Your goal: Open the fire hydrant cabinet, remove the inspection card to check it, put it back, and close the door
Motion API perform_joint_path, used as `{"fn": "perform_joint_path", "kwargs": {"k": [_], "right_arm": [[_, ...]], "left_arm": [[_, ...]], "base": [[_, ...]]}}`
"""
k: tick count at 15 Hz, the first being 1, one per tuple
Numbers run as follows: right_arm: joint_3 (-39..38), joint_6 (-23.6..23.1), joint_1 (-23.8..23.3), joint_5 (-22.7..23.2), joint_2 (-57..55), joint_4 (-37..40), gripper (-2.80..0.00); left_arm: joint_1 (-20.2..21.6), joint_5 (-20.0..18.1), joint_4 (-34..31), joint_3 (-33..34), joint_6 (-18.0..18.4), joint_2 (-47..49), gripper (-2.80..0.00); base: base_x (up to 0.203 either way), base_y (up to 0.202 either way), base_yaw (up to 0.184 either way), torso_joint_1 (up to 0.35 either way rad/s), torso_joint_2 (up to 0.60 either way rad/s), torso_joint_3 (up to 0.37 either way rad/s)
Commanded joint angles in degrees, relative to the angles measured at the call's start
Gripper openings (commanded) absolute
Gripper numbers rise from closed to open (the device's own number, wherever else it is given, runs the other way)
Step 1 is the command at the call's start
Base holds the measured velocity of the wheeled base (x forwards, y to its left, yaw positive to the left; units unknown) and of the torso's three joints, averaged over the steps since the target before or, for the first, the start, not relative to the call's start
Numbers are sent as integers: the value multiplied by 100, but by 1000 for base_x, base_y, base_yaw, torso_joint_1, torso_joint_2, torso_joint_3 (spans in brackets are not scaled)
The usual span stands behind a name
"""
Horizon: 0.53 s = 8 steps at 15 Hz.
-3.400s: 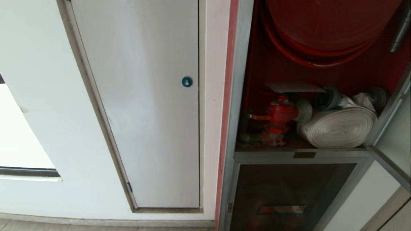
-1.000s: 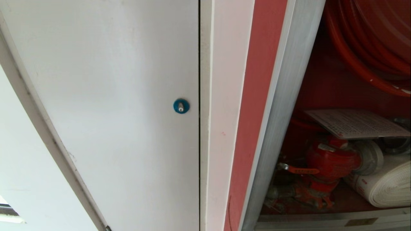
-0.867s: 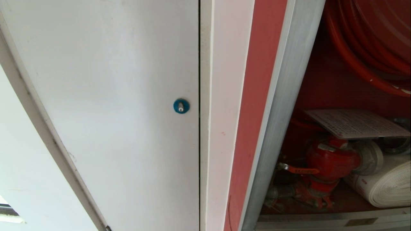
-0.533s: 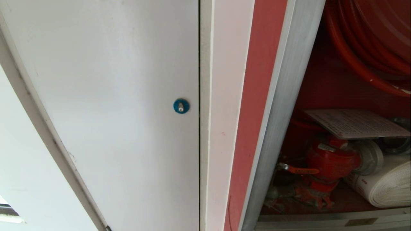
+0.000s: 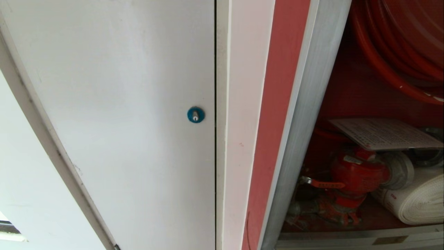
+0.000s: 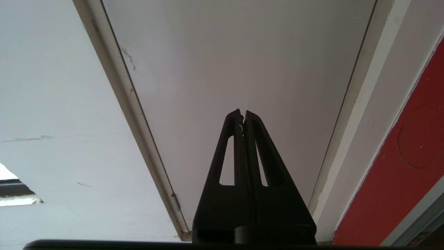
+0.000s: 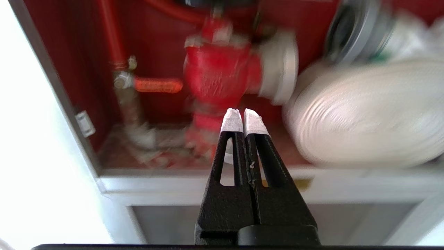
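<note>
card (image 5: 383, 133) on valve (image 5: 357, 175) (inside cabinet (image 5: 305, 114))

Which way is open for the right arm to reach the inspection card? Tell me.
Probably yes, from the front: the fire hydrant cabinet stands open, and the inspection card lies uncovered atop the red valve. The right gripper, fingers shut, faces the valve lower down.

Head view close on white panel (image 5: 138, 104); head and right wrist sharing red valve (image 7: 218, 80).
</note>
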State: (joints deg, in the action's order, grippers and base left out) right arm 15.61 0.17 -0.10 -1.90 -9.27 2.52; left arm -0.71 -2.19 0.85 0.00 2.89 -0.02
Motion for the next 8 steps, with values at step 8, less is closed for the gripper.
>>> {"fn": "perform_joint_path", "kwargs": {"k": [8], "right_arm": [[685,-2361,104,55,-932,58,-280]], "left_arm": [[0,0,3,70,1,2,-280]], "base": [[0,0,0,0,0,0]]}}
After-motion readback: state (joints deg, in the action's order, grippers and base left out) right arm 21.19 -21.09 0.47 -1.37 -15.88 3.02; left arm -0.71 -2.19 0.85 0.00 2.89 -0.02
